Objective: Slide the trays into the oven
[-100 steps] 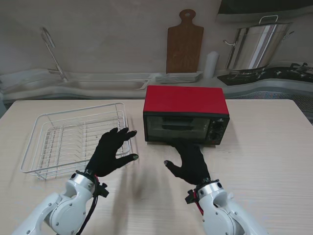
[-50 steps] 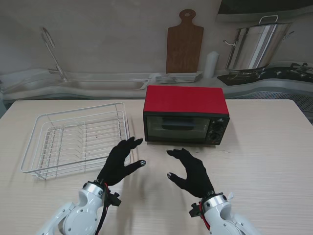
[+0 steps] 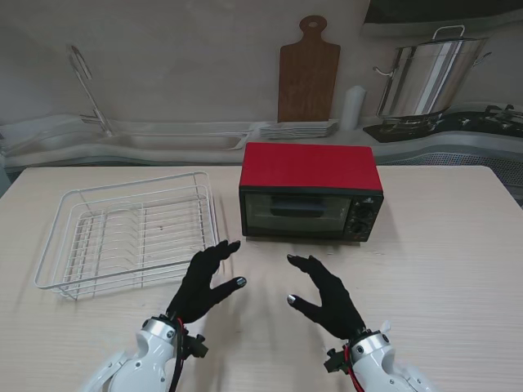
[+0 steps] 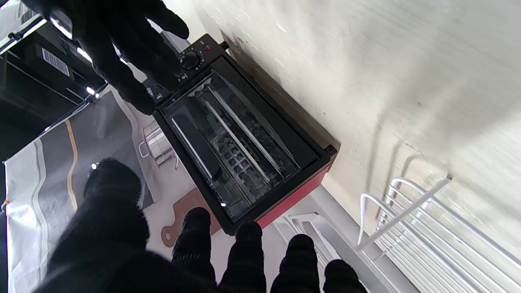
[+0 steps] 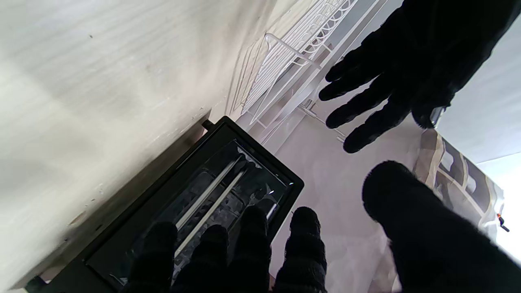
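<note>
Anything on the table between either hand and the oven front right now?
Nothing visible. Bare table lies between the left hand, the right hand and the oven. The wire dish rack sits off to the left, outside that path. The oven door is shut, so it blocks the way inside.

Wire dish rack (image 3: 127,231), cutting board (image 3: 308,71), stockpot (image 3: 426,76)

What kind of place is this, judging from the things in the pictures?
Probably a kitchen, perhaps a mock one. A red oven and a wire dish rack stand on the table; behind are a sink faucet, a cutting board and a steel pot.
</note>
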`<state>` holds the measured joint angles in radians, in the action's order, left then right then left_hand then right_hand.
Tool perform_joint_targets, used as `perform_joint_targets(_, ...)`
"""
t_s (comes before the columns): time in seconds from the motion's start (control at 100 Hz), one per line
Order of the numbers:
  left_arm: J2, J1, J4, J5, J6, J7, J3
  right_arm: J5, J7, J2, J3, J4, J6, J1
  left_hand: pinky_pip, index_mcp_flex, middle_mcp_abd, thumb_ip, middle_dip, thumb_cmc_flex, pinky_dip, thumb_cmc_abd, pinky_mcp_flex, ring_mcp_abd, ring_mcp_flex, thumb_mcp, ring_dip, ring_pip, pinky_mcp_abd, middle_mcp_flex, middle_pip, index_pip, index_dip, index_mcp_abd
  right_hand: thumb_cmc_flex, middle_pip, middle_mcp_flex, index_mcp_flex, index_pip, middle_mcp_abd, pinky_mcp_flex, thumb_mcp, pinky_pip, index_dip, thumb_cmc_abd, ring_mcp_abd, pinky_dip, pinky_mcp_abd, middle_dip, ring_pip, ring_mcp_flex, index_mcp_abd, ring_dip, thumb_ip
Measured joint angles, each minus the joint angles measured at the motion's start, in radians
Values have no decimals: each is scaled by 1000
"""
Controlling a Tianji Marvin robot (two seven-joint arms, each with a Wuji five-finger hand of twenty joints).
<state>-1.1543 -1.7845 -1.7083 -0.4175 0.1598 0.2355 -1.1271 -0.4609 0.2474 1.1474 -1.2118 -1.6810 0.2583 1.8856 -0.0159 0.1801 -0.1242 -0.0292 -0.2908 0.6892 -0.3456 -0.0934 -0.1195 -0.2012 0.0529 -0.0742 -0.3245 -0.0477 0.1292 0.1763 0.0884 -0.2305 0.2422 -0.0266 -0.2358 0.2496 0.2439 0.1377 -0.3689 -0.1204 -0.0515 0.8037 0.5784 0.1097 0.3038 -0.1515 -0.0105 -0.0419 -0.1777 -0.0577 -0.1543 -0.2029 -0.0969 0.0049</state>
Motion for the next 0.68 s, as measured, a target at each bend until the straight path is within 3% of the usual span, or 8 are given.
perform_joint_targets(0.17, 5, -2, -12, -24, -19, -15, 1, 6, -8, -1, 0, 12, -1, -12, -4, 0, 0, 0, 0, 0, 0, 0, 0, 0, 0, 0, 0, 0, 4, 0, 0, 0, 0, 0, 11, -51, 0, 0, 81, -10, 0, -43, -51, -1, -11, 0, 0, 2, 25, 37, 1, -17, 15, 0)
perform_joint_targets(0.27, 5, -4, -25, -26, -30, -16, 1, 4, -28, -4, 1, 14, -1, -20, -3, 0, 0, 0, 0, 0, 0, 0, 17, 0, 0, 0, 0, 0, 40, 0, 0, 0, 0, 0, 33, -87, 0, 0, 182, -11, 0, -81, -88, 28, -10, 0, -8, 3, 40, 41, 1, -26, 15, 0)
perform_joint_targets(0.38, 5, -10, -30, -53, -30, 5, 2, 6, -29, -6, 6, 21, 1, -29, 16, 0, 0, 0, 0, 0, 0, 0, 47, 0, 0, 0, 0, 0, 73, 0, 0, -4, 0, 0, 47, -124, 3, 0, 218, -12, 0, -91, -102, 55, -11, 0, -19, 9, 59, 49, 1, -26, 15, 0)
perform_joint_targets(0.54, 5, -14, -32, -49, -27, 8, 11, 5, -39, -7, 2, 21, 15, -26, 21, 0, 0, 0, 0, 0, 0, 0, 27, 0, 0, 0, 0, 0, 76, 0, 0, -14, 0, 0, 62, -248, 57, 5, 280, -21, 0, -100, -125, 105, -11, 0, -41, 11, 122, 50, 1, -26, 15, 0)
perform_joint_targets(0.68, 5, -14, -31, -50, -18, 9, 21, 3, -26, -7, -2, 21, 21, -19, 21, 0, 0, 0, 0, 0, 0, 0, 34, 0, 0, 0, -5, 0, 90, 0, 0, -18, 0, 0, 62, -261, 67, 5, 294, -21, 0, -121, -126, 119, -12, 0, -48, 11, 144, 52, 11, -26, 15, 0)
